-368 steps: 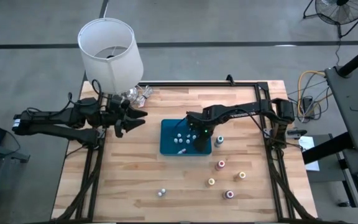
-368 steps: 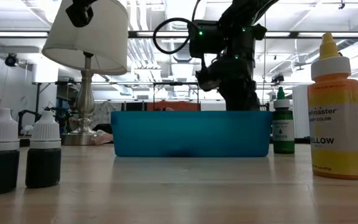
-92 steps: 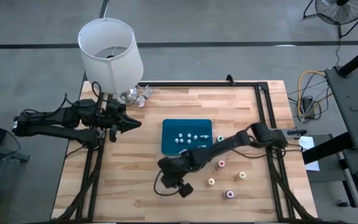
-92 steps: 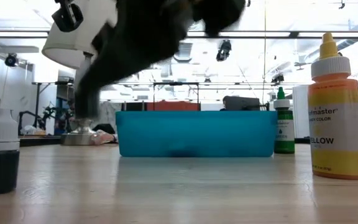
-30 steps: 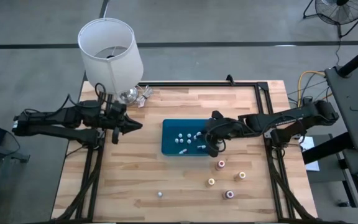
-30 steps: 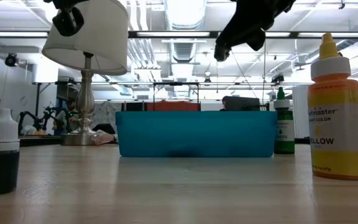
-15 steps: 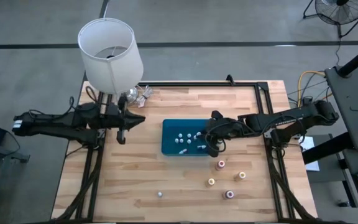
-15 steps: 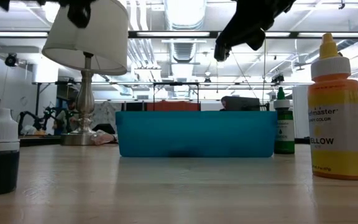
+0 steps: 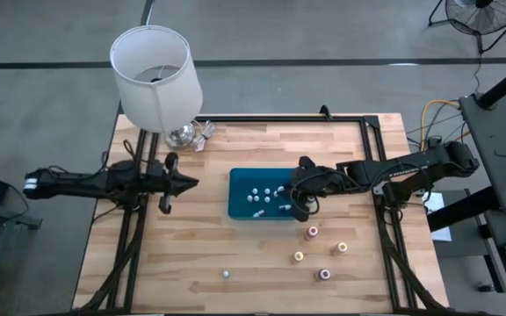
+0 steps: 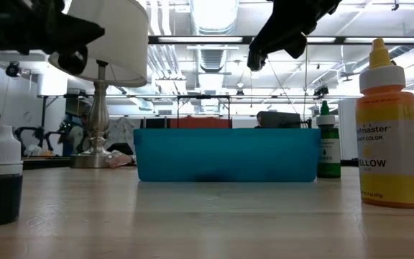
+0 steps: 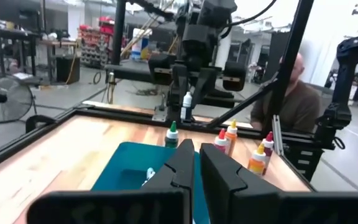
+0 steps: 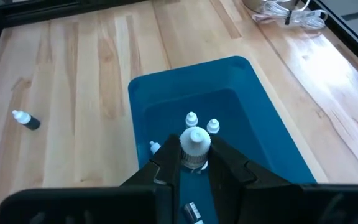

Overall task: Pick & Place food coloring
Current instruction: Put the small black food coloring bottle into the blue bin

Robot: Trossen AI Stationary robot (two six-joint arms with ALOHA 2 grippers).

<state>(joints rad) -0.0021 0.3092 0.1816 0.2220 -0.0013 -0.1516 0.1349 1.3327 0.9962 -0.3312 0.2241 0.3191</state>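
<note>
The blue tray [image 9: 242, 195] lies mid-table with several white-capped food coloring bottles [image 12: 191, 118] inside. My right gripper [image 12: 194, 157] hangs above the tray's right part [image 9: 300, 198], shut on one small white-capped bottle [image 12: 195, 142]. Coloured-top bottles stand on the table right of and nearer than the tray: red [image 9: 313, 233], orange [image 9: 342, 247], yellow [image 9: 299, 256]. A dark bottle [image 9: 226, 273] sits near the front edge. My left gripper [image 9: 190, 183] is shut and empty, left of the tray [image 11: 126, 168]. My right gripper pinches the small bottle between its two fingers, just below the white cap [image 12: 196, 137]. The fingers slant down from the table's right side. The bottle [image 11: 186, 106] hangs roughly upright, cap up, lifted clear above the tray.
A lamp with a white shade [image 9: 155, 72] stands at the far left corner, a bundle of cord [image 9: 202, 132] beside its foot. A pink-topped bottle [image 9: 324, 274] stands near the front right. A person [image 11: 297, 99] sits beyond the table's right side.
My left gripper has sunk toward the table and rolled about its own axis, and has closed. My right gripper has lifted the bottle over the tray.
</note>
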